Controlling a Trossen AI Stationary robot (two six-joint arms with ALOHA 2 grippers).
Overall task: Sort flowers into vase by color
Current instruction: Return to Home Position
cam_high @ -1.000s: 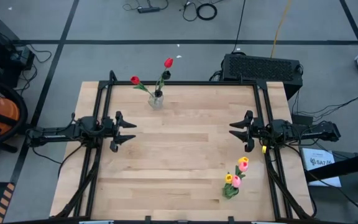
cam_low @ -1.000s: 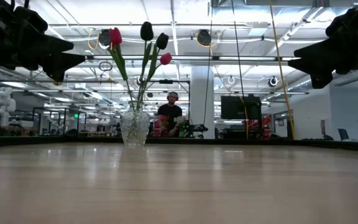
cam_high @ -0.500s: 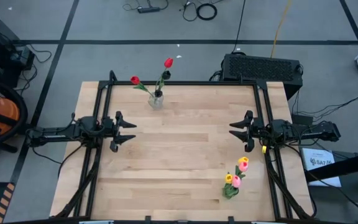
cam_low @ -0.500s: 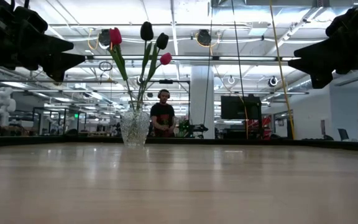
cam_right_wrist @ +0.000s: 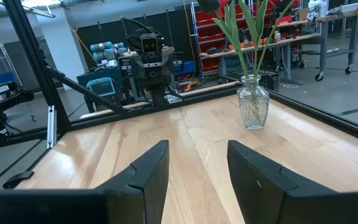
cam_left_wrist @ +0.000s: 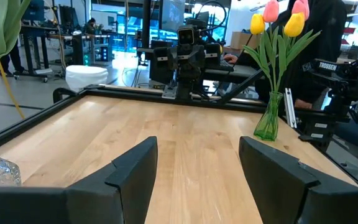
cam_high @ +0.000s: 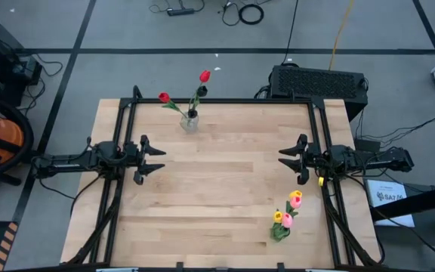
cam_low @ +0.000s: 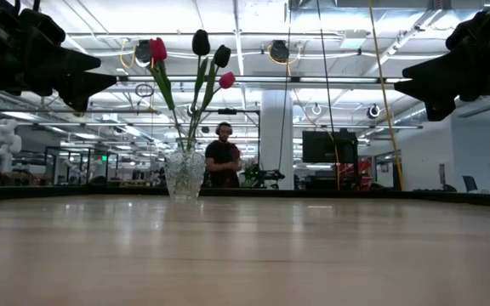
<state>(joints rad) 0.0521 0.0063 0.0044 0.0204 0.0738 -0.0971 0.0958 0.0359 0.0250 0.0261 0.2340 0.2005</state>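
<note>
At opposite edges of the wooden surface (cam_high: 225, 189), the dark left arm (cam_high: 89, 161) and dark right arm (cam_high: 353, 159) stayed motionless, jaws part open and empty; sorting was judged complete.

High view: overhead, straight down, far enough to frame the whole table (cam_high: 217, 189). Low view: at tabletop level, near the surface, facing across into the room. Wrist views: low over the table, facing each other across it. Clear vase (cam_high: 190, 121) shared by high, low, right wrist; green vase (cam_high: 279, 233) by high, left wrist.
</note>
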